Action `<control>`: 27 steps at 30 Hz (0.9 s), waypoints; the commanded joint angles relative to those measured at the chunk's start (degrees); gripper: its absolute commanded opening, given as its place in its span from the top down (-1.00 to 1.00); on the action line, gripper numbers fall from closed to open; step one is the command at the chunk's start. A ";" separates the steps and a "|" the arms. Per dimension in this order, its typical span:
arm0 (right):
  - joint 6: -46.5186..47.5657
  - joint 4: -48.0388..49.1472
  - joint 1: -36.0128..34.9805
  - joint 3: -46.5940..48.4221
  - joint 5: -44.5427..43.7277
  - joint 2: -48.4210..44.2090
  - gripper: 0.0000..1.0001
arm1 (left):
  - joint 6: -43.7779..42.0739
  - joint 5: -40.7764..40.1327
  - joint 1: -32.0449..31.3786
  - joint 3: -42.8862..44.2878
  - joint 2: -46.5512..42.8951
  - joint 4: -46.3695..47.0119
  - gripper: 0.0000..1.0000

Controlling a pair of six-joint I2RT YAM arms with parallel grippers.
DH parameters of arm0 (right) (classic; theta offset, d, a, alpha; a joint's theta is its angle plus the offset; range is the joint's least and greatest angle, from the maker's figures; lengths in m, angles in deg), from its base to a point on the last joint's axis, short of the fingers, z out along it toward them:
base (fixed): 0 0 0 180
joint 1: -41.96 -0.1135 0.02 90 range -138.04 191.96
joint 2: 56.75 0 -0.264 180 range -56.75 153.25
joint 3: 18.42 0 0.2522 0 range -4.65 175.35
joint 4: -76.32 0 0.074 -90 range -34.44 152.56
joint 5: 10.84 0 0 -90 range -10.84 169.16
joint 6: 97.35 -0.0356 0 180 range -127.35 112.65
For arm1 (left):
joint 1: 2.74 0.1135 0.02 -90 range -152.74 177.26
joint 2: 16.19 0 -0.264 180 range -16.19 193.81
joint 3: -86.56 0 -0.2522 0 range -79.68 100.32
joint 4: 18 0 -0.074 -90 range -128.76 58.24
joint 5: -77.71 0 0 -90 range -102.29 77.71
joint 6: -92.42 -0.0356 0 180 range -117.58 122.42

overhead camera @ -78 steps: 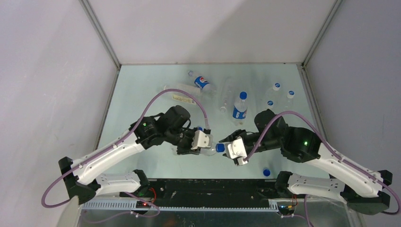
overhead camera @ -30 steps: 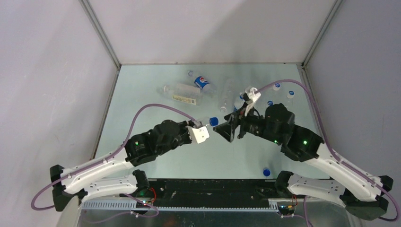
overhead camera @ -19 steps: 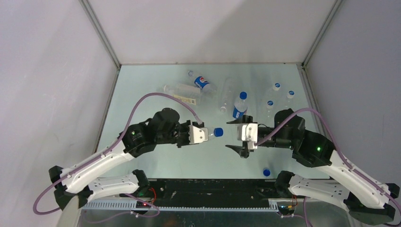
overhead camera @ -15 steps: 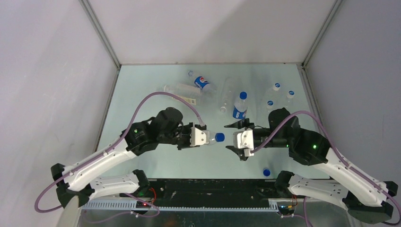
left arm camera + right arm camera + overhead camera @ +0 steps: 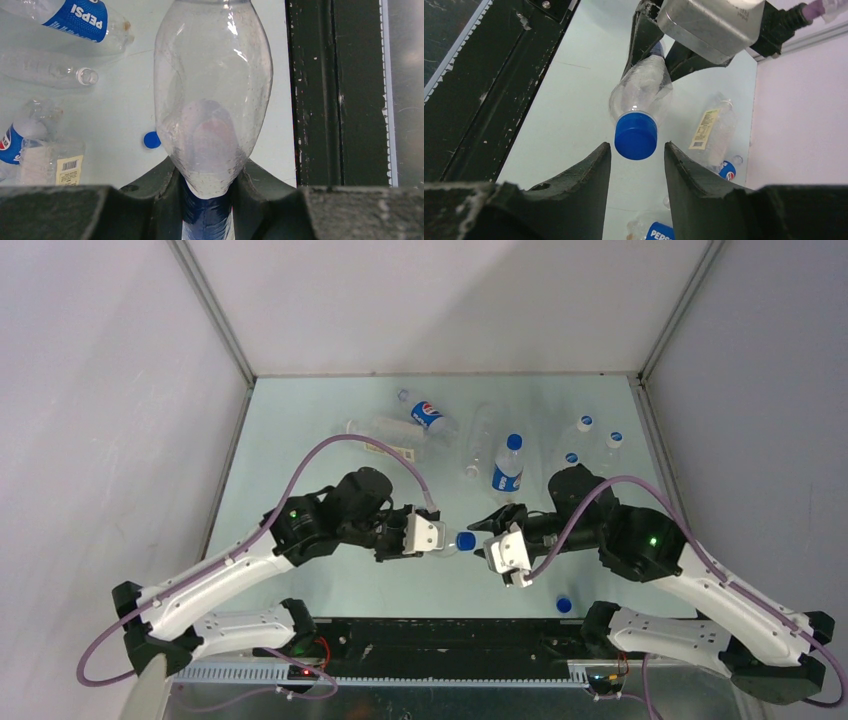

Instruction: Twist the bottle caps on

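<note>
My left gripper (image 5: 438, 538) is shut on a clear bottle (image 5: 450, 541) and holds it sideways above the table, neck toward the right arm. In the left wrist view the bottle (image 5: 212, 95) sticks out from between the jaws (image 5: 207, 187), which clamp it at its blue label. A blue cap (image 5: 466, 540) sits on the bottle's neck. My right gripper (image 5: 484, 539) is open. In the right wrist view its fingers (image 5: 636, 148) flank the blue cap (image 5: 636, 135) with a gap on each side, not touching it.
A loose blue cap (image 5: 563, 605) lies near the front edge at the right. A blue-labelled capped bottle (image 5: 507, 468) stands mid-table. Capped bottles (image 5: 585, 432) stand back right. A Pepsi bottle (image 5: 426, 415) and clear bottles (image 5: 385, 436) lie at the back.
My right gripper drew back, then closed in on the cap end. My left arm brought the bottle back close to where it was. The right jaws stay open.
</note>
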 commanded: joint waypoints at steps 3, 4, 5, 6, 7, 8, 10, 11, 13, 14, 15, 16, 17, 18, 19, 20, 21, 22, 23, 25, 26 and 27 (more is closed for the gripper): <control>1.30 0.54 -0.91 2.28 1.51 1.31 0.09 | -0.88 2.27 0.31 3.19 0.51 0.81 1.00; 1.28 0.61 -1.08 2.28 1.57 1.53 0.09 | -0.89 2.33 0.31 3.21 0.56 0.79 1.00; 1.31 0.69 -1.15 2.27 1.64 1.64 0.09 | -0.85 2.39 0.31 3.28 0.54 0.92 1.00; 1.33 0.69 -1.16 2.27 1.57 1.84 0.09 | -0.80 2.43 0.31 3.30 0.53 0.97 1.00; 1.41 0.66 -1.19 2.27 1.52 1.93 0.09 | -0.76 2.39 0.31 3.31 0.48 1.10 1.00; 1.43 0.63 -1.22 2.27 1.37 2.10 0.10 | -0.71 2.39 0.31 3.31 0.40 1.19 1.00; 0.97 0.46 -1.20 2.28 1.23 2.44 0.20 | -0.44 2.56 0.31 3.31 0.13 1.53 1.00; 0.59 0.41 -1.18 2.28 1.26 2.53 0.31 | -0.32 2.55 0.31 3.20 -0.04 1.87 1.00; -1.90 0.89 -1.23 2.27 1.21 2.93 0.52 | 0.14 2.28 0.24 2.85 -0.58 3.13 1.00; -4.89 1.18 -1.20 2.27 1.07 3.19 0.59 | 0.68 1.48 0.18 2.64 -0.78 4.43 1.00; -6.52 1.91 -1.24 2.32 0.91 3.54 0.71 | 1.03 0.78 0.07 1.93 -1.25 5.19 1.00; -11.01 3.06 -1.25 2.33 0.49 3.75 0.79 | 1.65 -1.27 -0.28 1.52 -1.51 6.87 1.00; -13.84 3.85 -1.34 2.34 0.05 4.12 0.92 | 2.35 -4.04 -0.56 0.64 -2.20 7.77 1.00; -21.65 6.44 -1.39 2.25 -1.72 4.30 0.98 | 2.71 -5.77 -1.27 0.13 -2.56 9.92 1.00; -26.85 8.18 -1.40 2.04 -3.38 4.54 1.00 | 3.30 -9.14 -1.71 -1.00 -3.48 11.01 1.00; -38.42 11.99 -1.42 1.36 -9.17 4.60 1.00 | 3.57 -10.86 -2.57 -2.34 -4.07 13.54 1.00; -44.38 13.28 -1.47 1.05 -12.47 4.79 1.00 | 4.02 -14.46 -3.02 -3.21 -5.26 15.10 1.00; -55.88 14.62 -1.33 1.05 -18.85 4.94 1.00 | 4.11 -16.25 -3.95 -4.78 -6.40 17.75 1.00; -65.85 14.77 -1.21 0.98 -23.43 5.21 1.00 | 4.11 -20.20 -4.42 -5.66 -6.98 19.05 1.00; -79.03 14.55 -0.61 0.80 -28.09 5.56 1.00 | 3.42 -27.60 -6.33 -8.09 -8.36 23.52 1.00; -82.13 14.44 -0.04 0.66 -28.74 5.59 1.00 | 3.02 -29.54 -7.88 -9.78 -9.02 24.53 1.00; -87.79 14.55 0.23 0.13 -29.22 5.53 1.00 | 2.10 -32.80 -8.58 -10.44 -9.17 26.08 1.00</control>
